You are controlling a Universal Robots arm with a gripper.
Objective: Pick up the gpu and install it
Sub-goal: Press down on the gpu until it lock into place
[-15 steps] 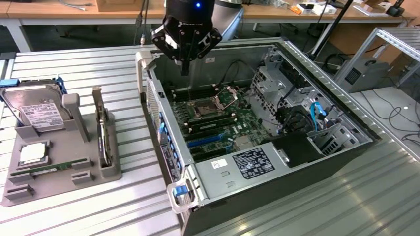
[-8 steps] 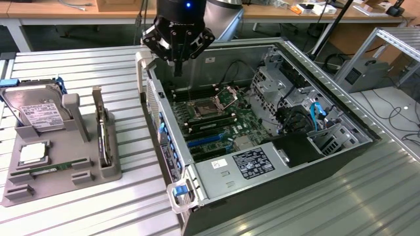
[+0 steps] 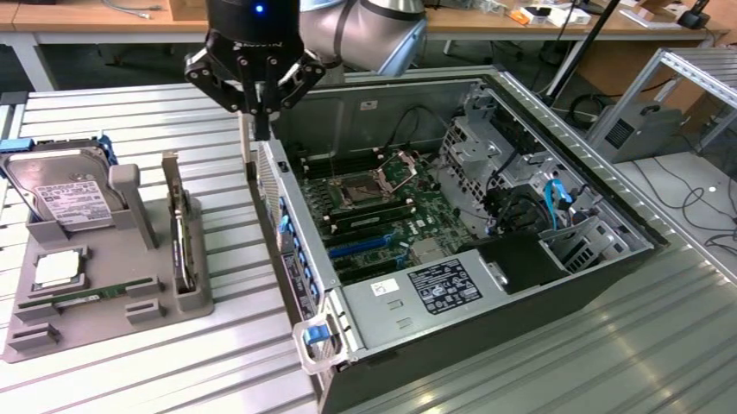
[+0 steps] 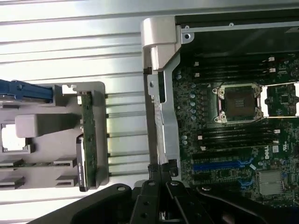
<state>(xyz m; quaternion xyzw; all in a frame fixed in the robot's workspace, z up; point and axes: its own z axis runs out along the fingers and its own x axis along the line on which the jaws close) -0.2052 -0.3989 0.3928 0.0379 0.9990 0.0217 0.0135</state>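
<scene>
The gpu stands edge-on in a slot of the grey holder, to the exterior view's left of the open computer case. In the wrist view the gpu is a thin, greenish-edged card. My gripper hangs shut above the case's rear wall, between the holder and the motherboard, with nothing between its fingers. Its black fingers meet over the case's silvery edge. The gpu sits well apart from the gripper.
The holder also carries a silver hard drive, a processor and a memory stick. On the motherboard are an open processor socket and a blue card slot. The table top is slatted metal.
</scene>
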